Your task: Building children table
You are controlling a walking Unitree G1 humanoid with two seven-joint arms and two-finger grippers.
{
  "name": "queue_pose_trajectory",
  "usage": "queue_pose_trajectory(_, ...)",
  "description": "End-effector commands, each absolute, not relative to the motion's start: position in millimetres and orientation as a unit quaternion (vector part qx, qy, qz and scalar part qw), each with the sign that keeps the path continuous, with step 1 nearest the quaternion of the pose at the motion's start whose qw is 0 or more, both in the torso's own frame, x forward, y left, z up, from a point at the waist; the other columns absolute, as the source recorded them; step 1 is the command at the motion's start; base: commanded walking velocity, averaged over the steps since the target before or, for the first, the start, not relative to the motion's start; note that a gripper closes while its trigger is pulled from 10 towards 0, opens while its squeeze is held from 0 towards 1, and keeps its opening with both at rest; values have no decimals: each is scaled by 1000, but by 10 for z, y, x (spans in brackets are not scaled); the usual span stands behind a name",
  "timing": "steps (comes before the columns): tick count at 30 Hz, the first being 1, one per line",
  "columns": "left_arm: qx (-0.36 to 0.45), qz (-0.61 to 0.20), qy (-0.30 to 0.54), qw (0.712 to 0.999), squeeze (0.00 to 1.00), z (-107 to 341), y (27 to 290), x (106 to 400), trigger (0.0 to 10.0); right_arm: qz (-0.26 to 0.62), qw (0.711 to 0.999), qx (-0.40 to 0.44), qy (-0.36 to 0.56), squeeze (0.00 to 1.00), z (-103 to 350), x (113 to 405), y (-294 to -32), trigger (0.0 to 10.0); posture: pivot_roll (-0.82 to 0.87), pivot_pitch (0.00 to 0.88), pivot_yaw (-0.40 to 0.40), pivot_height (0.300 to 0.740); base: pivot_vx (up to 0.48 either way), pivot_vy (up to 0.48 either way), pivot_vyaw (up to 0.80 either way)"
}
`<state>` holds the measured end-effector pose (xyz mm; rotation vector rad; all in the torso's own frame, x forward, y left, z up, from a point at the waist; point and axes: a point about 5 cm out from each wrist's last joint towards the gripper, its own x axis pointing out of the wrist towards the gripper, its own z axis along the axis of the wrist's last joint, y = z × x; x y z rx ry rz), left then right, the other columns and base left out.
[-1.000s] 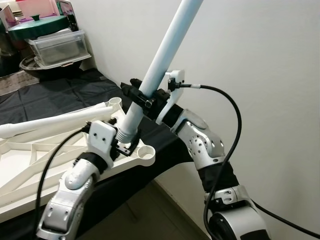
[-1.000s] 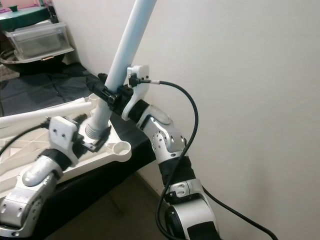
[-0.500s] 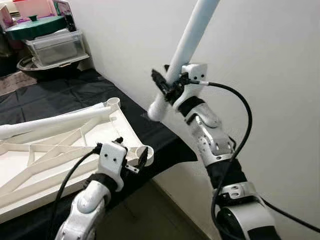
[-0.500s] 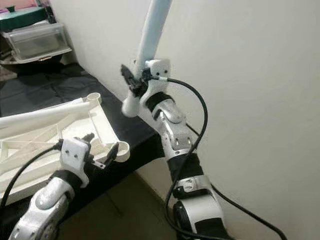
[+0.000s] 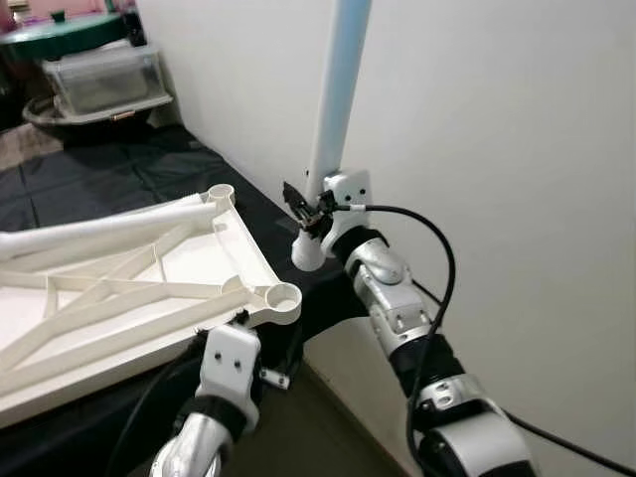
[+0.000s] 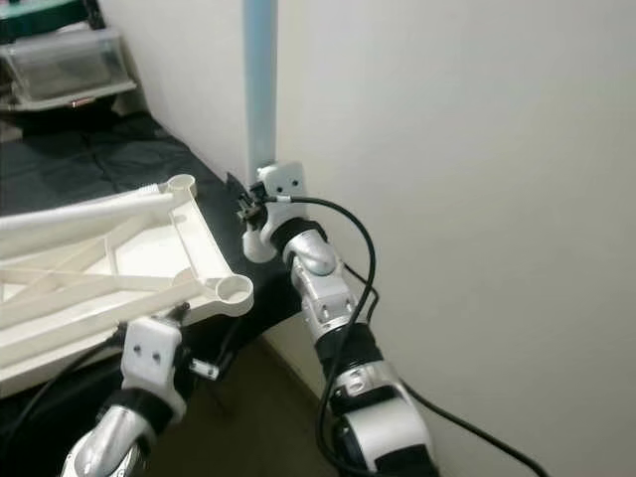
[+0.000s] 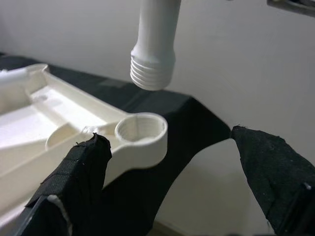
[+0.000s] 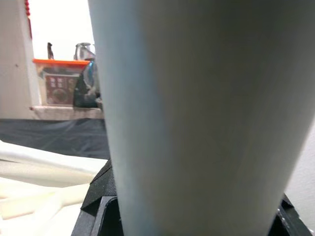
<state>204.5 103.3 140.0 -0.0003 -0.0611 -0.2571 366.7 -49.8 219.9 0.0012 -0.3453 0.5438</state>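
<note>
A white children's table top (image 5: 119, 288) lies upside down on black cloth, with an empty threaded socket (image 5: 281, 296) at its near corner. One white leg (image 5: 89, 231) runs left from the far corner socket (image 5: 221, 193). My right gripper (image 5: 310, 211) is shut on a second pale leg (image 5: 336, 99) and holds it upright. Its threaded end (image 7: 151, 73) hangs just above and beyond the near socket (image 7: 141, 130). My left gripper (image 7: 168, 135) is open below the table's edge, its fingers (image 7: 83, 167) spread to either side of that socket and holding nothing.
A white wall (image 5: 477, 149) stands close on the right behind the leg. Clear plastic storage boxes (image 5: 99, 79) and a green-lidded tub sit at the back left. The black cloth (image 5: 109, 169) drapes over the table edge, with brown floor (image 5: 328, 437) below.
My right gripper has swung the leg from a slant to upright and lowered it. My left gripper has drawn back from its threaded end, opened and dropped below the table edge.
</note>
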Motion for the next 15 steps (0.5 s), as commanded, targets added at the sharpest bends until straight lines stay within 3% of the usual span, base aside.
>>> queue_pose_trajectory(1, 6, -120, -32, 992, 0, 1414, 1043, 2034, 10000, 264, 947, 15, -183, 0, 2236, 3651, -510, 10000, -14, 85, -15, 740, 0, 0, 800)
queue_pose_trajectory(7, 4, -121, -37, 992, 0, 1429, 1004, 2059, 10000, 218, 942, 27, -255, 0, 2591, 3644, -650, 10000, -23, 73, -14, 740, 0, 0, 800)
queue_pose_trajectory(15, 8, -114, -45, 992, 0, 1462, 1021, 2096, 10000, 256, 927, 66, -267, 0, 2745, 3578, -580, 10000, -27, 51, -15, 740, 0, 0, 800)
